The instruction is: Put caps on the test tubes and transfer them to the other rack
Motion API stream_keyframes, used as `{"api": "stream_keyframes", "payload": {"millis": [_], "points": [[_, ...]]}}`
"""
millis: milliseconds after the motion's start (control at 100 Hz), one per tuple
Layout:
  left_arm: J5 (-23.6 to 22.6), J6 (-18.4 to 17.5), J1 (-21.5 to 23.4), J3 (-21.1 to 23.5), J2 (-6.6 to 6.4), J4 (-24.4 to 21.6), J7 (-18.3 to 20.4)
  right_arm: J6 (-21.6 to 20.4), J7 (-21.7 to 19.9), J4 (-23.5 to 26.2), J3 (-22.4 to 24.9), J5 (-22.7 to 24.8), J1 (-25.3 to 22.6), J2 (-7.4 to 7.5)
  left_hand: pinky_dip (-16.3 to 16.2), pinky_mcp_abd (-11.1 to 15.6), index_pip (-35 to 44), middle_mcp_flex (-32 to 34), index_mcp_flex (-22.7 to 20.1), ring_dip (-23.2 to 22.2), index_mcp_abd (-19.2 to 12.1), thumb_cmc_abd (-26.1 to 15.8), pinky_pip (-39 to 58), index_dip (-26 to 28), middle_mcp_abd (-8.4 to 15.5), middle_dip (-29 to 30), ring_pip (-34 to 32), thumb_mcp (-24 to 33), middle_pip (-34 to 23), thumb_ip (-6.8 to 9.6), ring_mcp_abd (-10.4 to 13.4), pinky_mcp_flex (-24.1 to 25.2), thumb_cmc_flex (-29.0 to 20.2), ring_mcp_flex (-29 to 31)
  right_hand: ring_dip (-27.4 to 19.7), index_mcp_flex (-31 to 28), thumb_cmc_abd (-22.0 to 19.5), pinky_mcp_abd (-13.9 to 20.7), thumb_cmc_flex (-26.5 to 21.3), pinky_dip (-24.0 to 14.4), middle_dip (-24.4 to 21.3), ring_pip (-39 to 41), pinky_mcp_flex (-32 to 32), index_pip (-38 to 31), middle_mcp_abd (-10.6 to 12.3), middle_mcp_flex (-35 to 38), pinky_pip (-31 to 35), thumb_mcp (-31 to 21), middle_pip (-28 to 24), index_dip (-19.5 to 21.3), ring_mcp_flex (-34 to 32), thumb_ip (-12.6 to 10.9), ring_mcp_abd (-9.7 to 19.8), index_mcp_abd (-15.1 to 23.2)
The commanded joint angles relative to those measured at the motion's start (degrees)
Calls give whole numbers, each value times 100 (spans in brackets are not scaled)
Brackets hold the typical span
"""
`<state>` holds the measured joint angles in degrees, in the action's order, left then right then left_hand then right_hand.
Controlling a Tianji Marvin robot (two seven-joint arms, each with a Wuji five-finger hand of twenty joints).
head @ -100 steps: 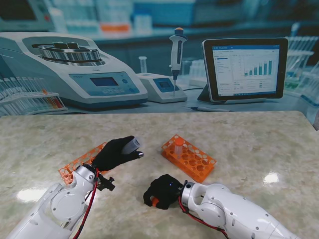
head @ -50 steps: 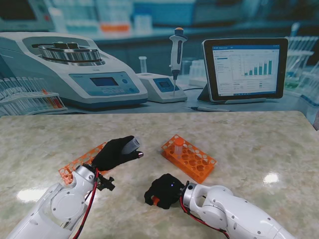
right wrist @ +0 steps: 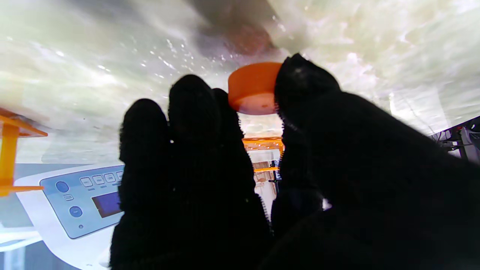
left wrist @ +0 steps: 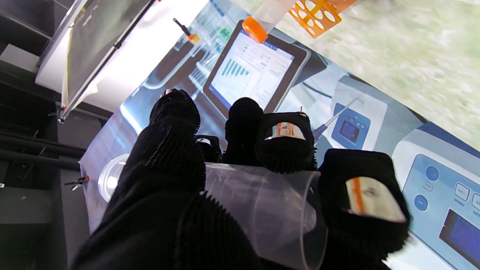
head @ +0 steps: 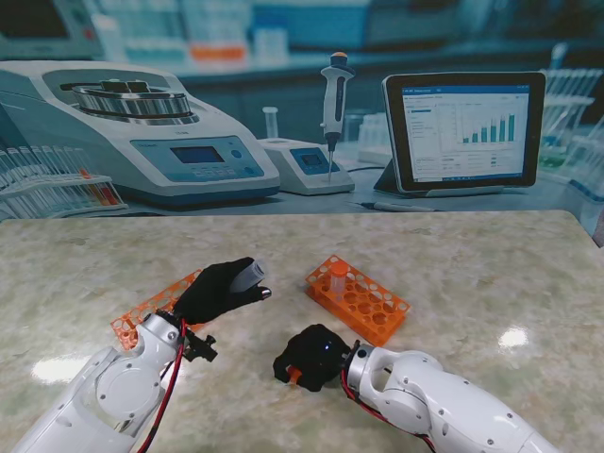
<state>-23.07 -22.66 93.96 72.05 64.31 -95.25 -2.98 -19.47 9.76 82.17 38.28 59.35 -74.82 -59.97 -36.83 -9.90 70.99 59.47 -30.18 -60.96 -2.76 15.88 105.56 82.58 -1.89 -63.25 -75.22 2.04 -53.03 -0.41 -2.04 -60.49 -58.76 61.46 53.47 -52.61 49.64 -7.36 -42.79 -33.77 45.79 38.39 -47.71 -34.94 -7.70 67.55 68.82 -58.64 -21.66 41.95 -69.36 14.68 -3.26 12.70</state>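
My black-gloved left hand (head: 219, 289) is shut on a clear uncapped test tube (head: 249, 275), held above the table beside the left orange rack (head: 142, 309). The left wrist view shows the tube (left wrist: 262, 210) lying across the fingers with its open mouth exposed. My right hand (head: 307, 359) is low over the table nearer to me, shut on an orange cap (head: 294, 376). In the right wrist view the cap (right wrist: 252, 88) sits pinched between thumb and fingers, just off the marble. The right orange rack (head: 363, 302) holds one capped tube (head: 337, 278).
A lab backdrop with centrifuge (head: 132, 127), pipette (head: 334, 94) and tablet (head: 462, 130) stands behind the marble table's (head: 472, 264) far edge. The right rack lies just beyond my right hand.
My right hand has barely moved, with the orange cap in it. The left hand and its tube have stayed still.
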Motion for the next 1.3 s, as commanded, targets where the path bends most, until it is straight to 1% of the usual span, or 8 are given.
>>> {"api": "stream_keyframes", "payload": {"millis": [0, 350, 550, 960, 1290], "points": [[4, 3, 14, 1, 6, -2, 11, 32, 49, -38, -28, 13, -15, -19, 8, 891, 326, 144, -34, -13, -259, -333, 1144, 178, 143, 38, -205, 100, -32, 55, 159, -212, -102, 387, 15, -354, -219, 14, -1092, 157, 213, 81, 50, -256, 1018, 317, 184, -1089, -567, 190, 97, -365, 161, 22], [-1, -12, 12, 5, 8, 5, 0, 57, 290, -78, 56, 96, -69, -32, 10, 887, 326, 143, -34, -13, -259, -337, 1139, 178, 143, 38, -205, 100, -31, 54, 159, -212, -97, 387, -47, -405, -120, -17, -1123, 289, 222, 97, 82, -287, 1056, 372, 230, -1090, -606, 208, 93, -341, 158, 72], [-11, -20, 24, 24, 9, -4, -12, 37, 370, -37, 175, 133, -152, -34, 9, 887, 326, 142, -34, -13, -259, -339, 1139, 178, 142, 39, -205, 102, -29, 54, 159, -212, -100, 387, -68, -411, -110, -31, -1135, 364, 218, 120, 93, -292, 1037, 375, 264, -1107, -613, 210, 93, -332, 152, 67], [-8, -15, 34, 31, 6, -19, -1, 32, 515, 223, 559, 311, -436, -18, 10, 885, 326, 140, -34, -13, -259, -336, 1134, 178, 140, 39, -205, 103, -28, 54, 159, -211, -100, 387, -84, -415, -99, -42, -1145, 448, 218, 146, 102, -293, 1044, 376, 315, -1120, -625, 210, 96, -318, 148, 76], [-9, -5, 36, 26, 6, -30, 3, 16, 536, 332, 724, 340, -542, -20, 10, 883, 317, 143, -33, -13, -268, -336, 1134, 173, 144, 40, -205, 104, -29, 54, 159, -211, -103, 387, -88, -418, -102, -52, -1150, 481, 219, 153, 108, -290, 1038, 384, 334, -1120, -633, 206, 98, -311, 152, 67]]}}
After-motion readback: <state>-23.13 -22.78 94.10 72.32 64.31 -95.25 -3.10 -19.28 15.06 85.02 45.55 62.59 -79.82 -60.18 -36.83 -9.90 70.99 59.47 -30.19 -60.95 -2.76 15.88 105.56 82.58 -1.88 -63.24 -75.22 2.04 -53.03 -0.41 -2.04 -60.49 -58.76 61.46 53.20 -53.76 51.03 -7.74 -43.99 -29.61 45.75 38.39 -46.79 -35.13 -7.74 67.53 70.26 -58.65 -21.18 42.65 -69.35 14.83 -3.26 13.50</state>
